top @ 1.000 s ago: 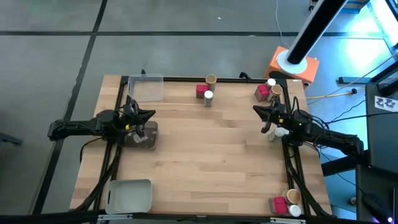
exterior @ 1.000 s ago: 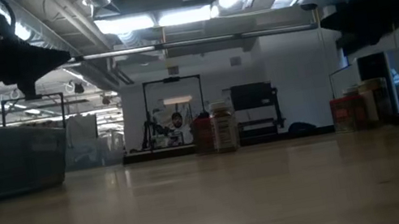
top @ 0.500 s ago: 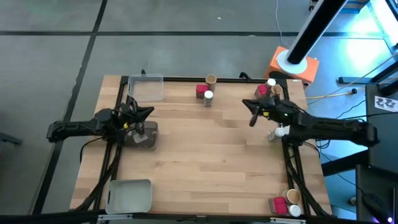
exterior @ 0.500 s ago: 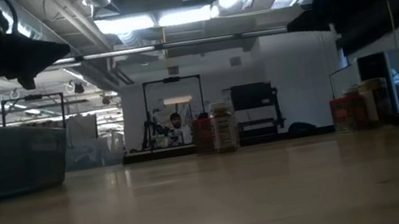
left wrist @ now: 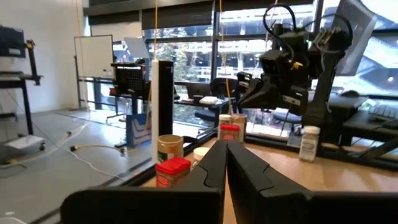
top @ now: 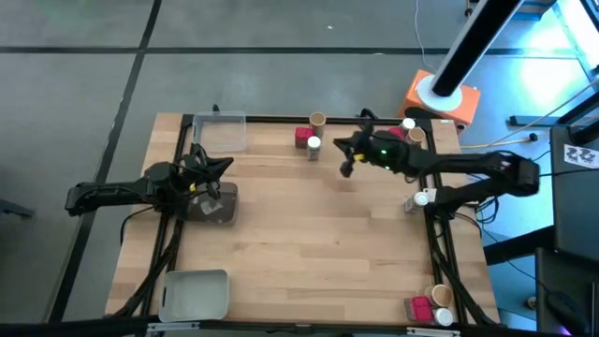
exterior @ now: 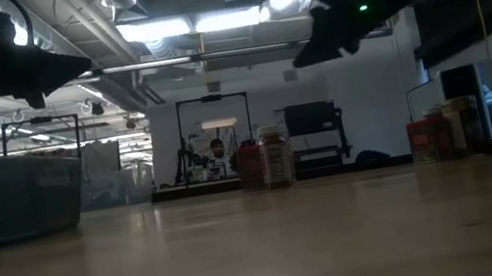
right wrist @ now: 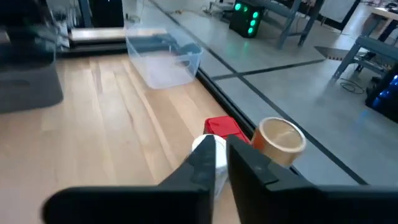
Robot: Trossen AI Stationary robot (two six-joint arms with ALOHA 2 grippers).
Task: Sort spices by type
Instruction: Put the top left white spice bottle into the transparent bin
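Three spices stand at the far middle: a red box (top: 303, 136), a tan-lidded jar (top: 317, 120) and a white-lidded jar (top: 314, 145). My right gripper (top: 344, 157) hovers just right of them, slightly open and holding nothing. Its wrist view looks past the fingers at the red box (right wrist: 224, 127), the tan-lidded jar (right wrist: 280, 138) and the white lid (right wrist: 201, 144), partly hidden. More spices stand at the far right corner (top: 412, 131), one white-lidded jar (top: 421, 198) by the right edge, and three at the near right corner (top: 432, 307). My left gripper (top: 221, 169) waits, shut, above the grey tray (top: 211, 202).
A clear tray (top: 221, 131) sits at the far left, a pale tray (top: 194, 293) at the near left corner. A black rail frames the table's edges (top: 281, 119). An orange-based post (top: 440, 94) stands beyond the far right corner. Bare wood (top: 318, 234) lies mid-table.
My right arm has swung from the table's right edge toward the far middle, carrying its gripper left and toward the spices there, raised above the table. The left arm has stayed put. No spice has moved.
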